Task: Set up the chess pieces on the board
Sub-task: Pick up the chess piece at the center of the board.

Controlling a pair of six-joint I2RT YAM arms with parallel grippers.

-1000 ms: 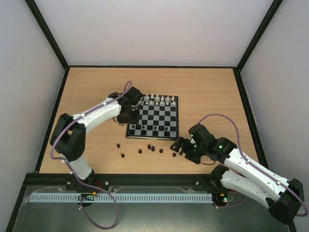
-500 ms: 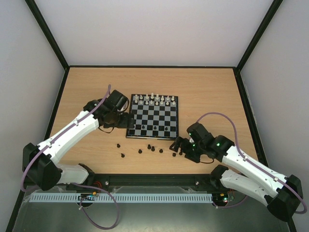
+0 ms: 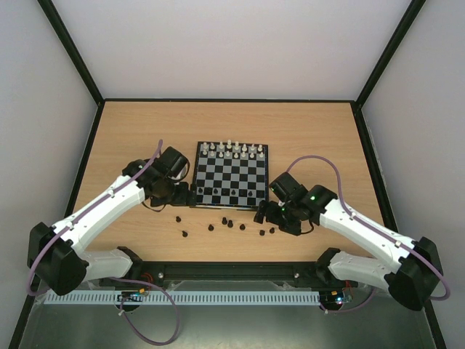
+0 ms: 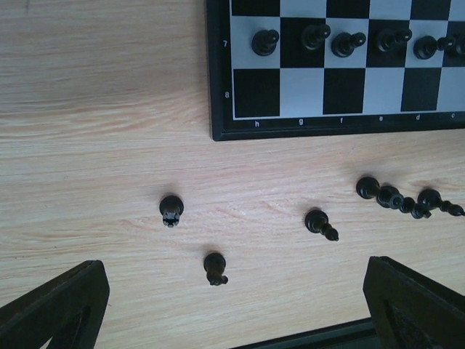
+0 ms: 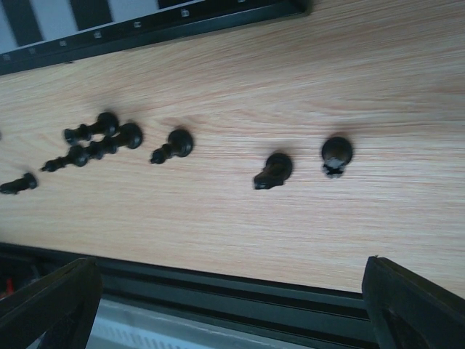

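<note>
Top: board lies on the worktop, white pieces on its far rows, black pieces loose just before it. Left wrist: left jaws wide apart, empty. Right wrist: right jaws likewise; grabbing from the huddled cluster could scatter neighbours.

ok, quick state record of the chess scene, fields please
board: flat, mid-table
white pieces: standing along board's far edge
black pieces on board: one row near the near edge
loose black pieces: scattered on table in front of board
left gripper: open, empty, by board's near-left corner
right gripper: open, empty, by board's near-right corner
</note>
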